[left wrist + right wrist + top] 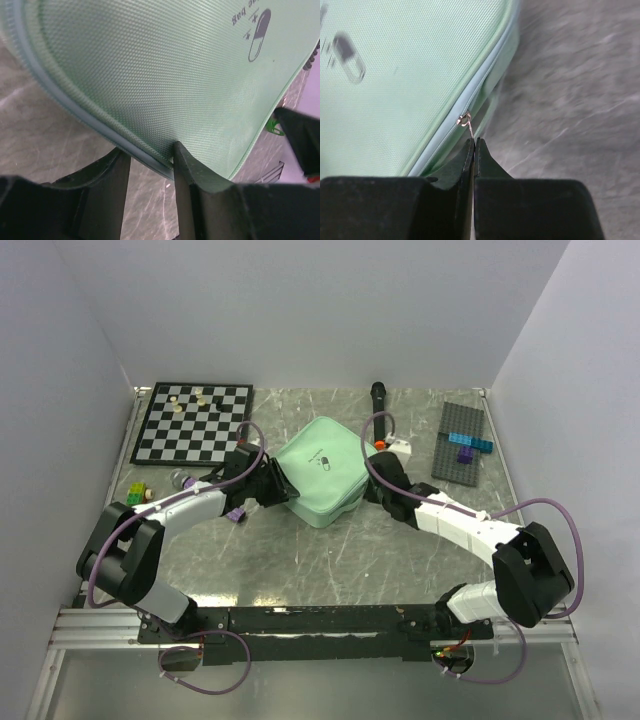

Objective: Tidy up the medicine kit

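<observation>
While closed, mint-green medicine kit [318, 472]

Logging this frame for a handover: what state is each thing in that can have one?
medicine kit: lid down, tilted on table.
right gripper: shut on zip pull.
left gripper: open, jaws astride kit's edge.
chessboard: unfolded flat, few pieces standing.

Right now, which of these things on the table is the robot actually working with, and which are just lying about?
In the job:
medicine kit
its zipper pull, pinched in the right gripper
left gripper, at the kit's edge

Lying about:
chessboard
black microphone
grey brick baseplate
green and yellow toy bricks
</observation>
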You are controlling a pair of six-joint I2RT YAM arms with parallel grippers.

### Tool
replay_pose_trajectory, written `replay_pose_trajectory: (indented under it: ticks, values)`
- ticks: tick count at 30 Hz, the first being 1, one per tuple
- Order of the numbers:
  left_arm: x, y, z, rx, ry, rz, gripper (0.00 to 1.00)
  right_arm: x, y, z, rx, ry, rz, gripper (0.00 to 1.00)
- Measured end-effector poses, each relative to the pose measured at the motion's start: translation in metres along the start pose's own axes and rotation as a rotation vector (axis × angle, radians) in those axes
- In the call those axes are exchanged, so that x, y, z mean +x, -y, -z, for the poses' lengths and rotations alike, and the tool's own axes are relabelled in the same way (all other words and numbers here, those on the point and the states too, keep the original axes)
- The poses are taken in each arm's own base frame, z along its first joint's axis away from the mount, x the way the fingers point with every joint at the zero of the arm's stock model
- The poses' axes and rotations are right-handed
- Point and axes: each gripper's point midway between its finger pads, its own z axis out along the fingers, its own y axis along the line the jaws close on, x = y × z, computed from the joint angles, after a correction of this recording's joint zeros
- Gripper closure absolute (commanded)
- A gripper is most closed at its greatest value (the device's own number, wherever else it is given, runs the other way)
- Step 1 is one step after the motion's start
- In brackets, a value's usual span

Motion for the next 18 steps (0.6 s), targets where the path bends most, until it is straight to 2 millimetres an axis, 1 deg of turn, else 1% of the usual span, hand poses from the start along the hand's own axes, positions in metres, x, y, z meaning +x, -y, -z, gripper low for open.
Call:
replay_pose_trajectory:
  ticks: [2, 4, 6, 8, 11, 13, 15, 18]
  values:
    - [-0.004, 0.001, -0.001, 0.004, 0.014, -0.01, 0.99, -0.011, 0.014, -0.007, 0.037, 0.021, -0.049, 1.0]
    - [-0.011, 0.0, -0.001, 0.001, 0.034, -0.013, 0.99, -0.018, 0.025, -0.011, 0.068, 0.034, -0.078, 1.0]
    - [-0.021, -0.004, 0.0, -0.004, 0.056, -0.001, 0.99, -0.021, 0.028, -0.01, 0.073, 0.038, -0.085, 1.0]
    - [-0.033, -0.01, 0.002, -0.014, 0.081, 0.021, 0.99, -0.02, 0.027, -0.006, 0.061, 0.045, -0.085, 1.0]
    - [-0.056, -0.021, 0.006, -0.038, 0.12, 0.06, 0.99, -0.008, 0.023, 0.01, 0.031, 0.05, -0.053, 1.0]
    - [-0.071, -0.027, 0.006, -0.059, 0.137, 0.075, 0.99, 0.004, 0.018, 0.023, 0.011, 0.052, -0.009, 1.0]
    - [-0.083, -0.029, 0.003, -0.078, 0.139, 0.08, 0.99, 0.018, 0.01, 0.034, -0.004, 0.049, 0.046, 1.0]
    - [-0.097, -0.031, -0.001, -0.098, 0.14, 0.088, 0.99, 0.032, 0.001, 0.043, -0.014, 0.038, 0.097, 1.0]
